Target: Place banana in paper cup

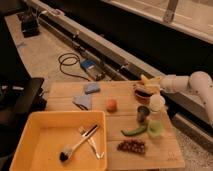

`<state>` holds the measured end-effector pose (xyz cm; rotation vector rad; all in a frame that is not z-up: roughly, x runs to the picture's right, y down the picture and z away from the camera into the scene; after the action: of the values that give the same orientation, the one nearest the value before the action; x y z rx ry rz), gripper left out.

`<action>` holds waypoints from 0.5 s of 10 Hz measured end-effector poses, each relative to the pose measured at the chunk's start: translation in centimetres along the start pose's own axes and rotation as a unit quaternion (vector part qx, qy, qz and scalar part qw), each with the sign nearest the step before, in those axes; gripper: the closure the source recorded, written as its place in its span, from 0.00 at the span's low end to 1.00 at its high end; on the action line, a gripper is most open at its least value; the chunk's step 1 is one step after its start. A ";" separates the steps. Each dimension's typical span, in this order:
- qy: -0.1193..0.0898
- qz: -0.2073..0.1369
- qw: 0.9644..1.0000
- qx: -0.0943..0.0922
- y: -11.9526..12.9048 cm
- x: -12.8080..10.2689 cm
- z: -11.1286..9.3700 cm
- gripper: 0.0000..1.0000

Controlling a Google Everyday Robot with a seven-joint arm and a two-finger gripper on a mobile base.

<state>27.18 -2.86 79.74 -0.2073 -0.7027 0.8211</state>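
Note:
My gripper (pixel 152 82) hangs over the far right of the wooden table, at the end of the white arm (pixel 192 82) that comes in from the right. A pale-yellow banana (pixel 149 83) shows at the gripper, and the fingers appear shut on it, above the table. The white paper cup (pixel 156 102) stands upright just right of and in front of the gripper, very close below it. The inside of the cup is hidden.
A dark metallic cup (pixel 142 114) and a light-green cup (pixel 155 129) stand in front of the paper cup. A green pepper (pixel 132 131), a brown cluster (pixel 131 146), an orange fruit (pixel 112 105), two blue pads (pixel 84 101) and a yellow tray (pixel 30 145) with utensils are on the table.

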 end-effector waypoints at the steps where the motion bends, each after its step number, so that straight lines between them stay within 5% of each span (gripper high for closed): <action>1: -0.004 0.005 1.000 0.000 0.2 0.0 -0.2 1.00; 5: -0.029 0.050 0.998 0.004 1.5 4.1 -0.1 1.00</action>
<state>28.27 1.16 81.01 -0.2134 -0.7480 0.9280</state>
